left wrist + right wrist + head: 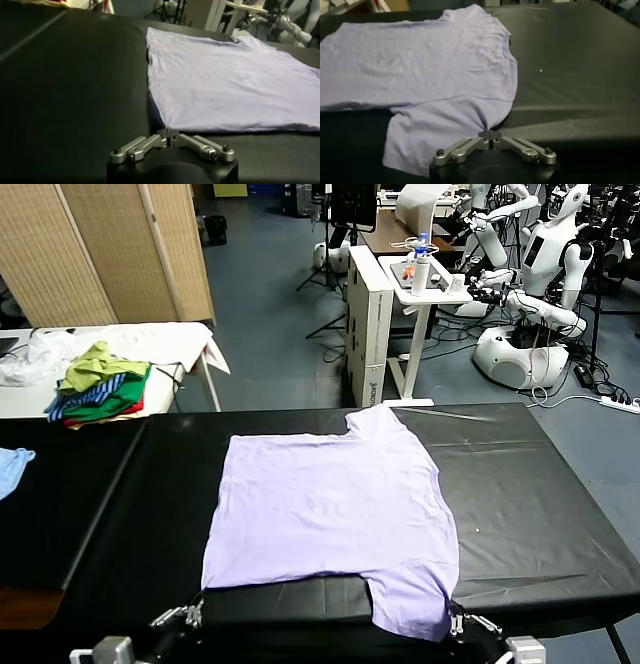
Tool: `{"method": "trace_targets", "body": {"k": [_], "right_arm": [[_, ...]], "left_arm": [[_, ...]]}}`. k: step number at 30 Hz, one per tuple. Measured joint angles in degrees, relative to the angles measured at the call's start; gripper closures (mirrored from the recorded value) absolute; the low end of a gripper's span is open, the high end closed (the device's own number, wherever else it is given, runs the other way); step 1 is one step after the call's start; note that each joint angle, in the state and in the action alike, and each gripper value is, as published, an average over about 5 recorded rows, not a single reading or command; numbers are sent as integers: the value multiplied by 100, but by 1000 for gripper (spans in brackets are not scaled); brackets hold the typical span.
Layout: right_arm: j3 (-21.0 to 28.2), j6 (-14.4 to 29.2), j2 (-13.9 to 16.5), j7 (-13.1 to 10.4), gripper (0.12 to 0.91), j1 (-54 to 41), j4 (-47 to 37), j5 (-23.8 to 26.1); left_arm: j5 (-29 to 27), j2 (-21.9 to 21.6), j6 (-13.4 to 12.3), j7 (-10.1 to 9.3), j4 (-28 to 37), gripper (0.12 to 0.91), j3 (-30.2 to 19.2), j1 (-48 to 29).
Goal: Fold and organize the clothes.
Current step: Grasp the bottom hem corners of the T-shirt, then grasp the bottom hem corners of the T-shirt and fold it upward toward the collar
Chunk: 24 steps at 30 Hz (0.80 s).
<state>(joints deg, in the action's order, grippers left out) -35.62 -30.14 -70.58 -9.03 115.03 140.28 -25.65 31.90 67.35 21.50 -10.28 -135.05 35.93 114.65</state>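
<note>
Lavender T-shirt (330,514) spread flat on the black table (540,494), its plain face up, one short sleeve pointing to the far edge and the other reaching the near edge at right. The left gripper (193,614) sat at the shirt's near left corner with its jaws pressed together on the cloth tip, as the left wrist view showed (169,134). The right gripper (458,621) sat at the near right, by the near sleeve, its jaws likewise drawn together and pinching a small pucker of cloth at the sleeve's edge (490,134). Fine wrinkles and the gathered cloth at each pinch suggested a thin, light, limp fabric, likely to drape and sag between the two holds and to slide easily over the smooth table cover. Corner and hem edges appeared the soundest places to take hold, since a single layer could be lifted there without bunching. A garment pile (100,382) lay on a side table at far left, and a light blue cloth (12,464) at the left edge.
</note>
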Motion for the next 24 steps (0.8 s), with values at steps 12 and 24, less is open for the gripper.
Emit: {"method": "trace_targets", "body": {"k": [12,24], "right_arm": [[118,781,425,270,885,-1409,-755,-349],[615,784,612,154,885,-3142,-2040,-477]], "left_arm": [[-210,363,-569,81,-51,886,-70,-189],[-730,647,-858,316,726,886,-237,-1250]]}}
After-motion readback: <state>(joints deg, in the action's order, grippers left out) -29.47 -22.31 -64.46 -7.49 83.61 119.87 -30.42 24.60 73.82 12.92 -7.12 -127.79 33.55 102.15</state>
